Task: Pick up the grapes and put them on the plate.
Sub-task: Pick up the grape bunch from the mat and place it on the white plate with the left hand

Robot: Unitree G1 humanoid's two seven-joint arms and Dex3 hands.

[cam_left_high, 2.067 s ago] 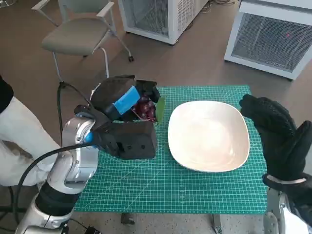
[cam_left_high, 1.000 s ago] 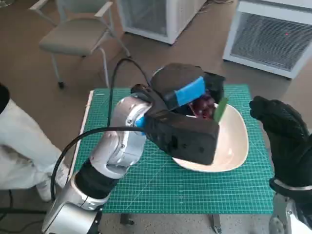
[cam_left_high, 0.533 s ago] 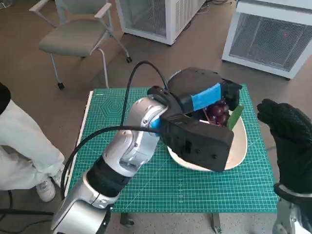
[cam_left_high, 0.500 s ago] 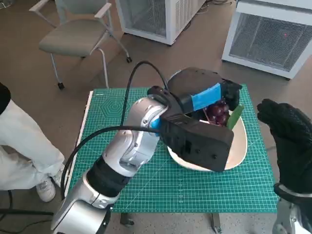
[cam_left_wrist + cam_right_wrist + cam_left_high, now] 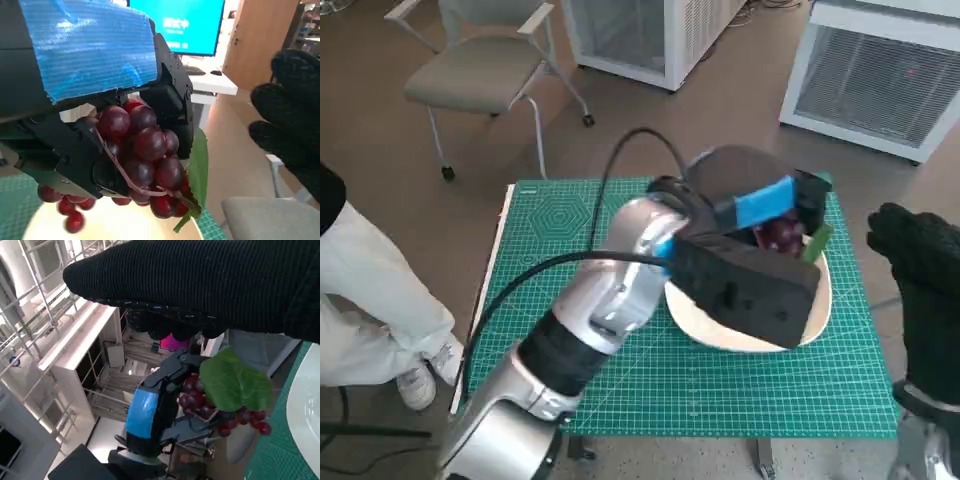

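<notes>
Above the plate, the left hand holds unlabelled grapes.

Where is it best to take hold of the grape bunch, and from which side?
Judging by the left hand, wrap the upper part of the grapes from the side: the lower berries and leaf hang loose below it, over the plate.
</notes>
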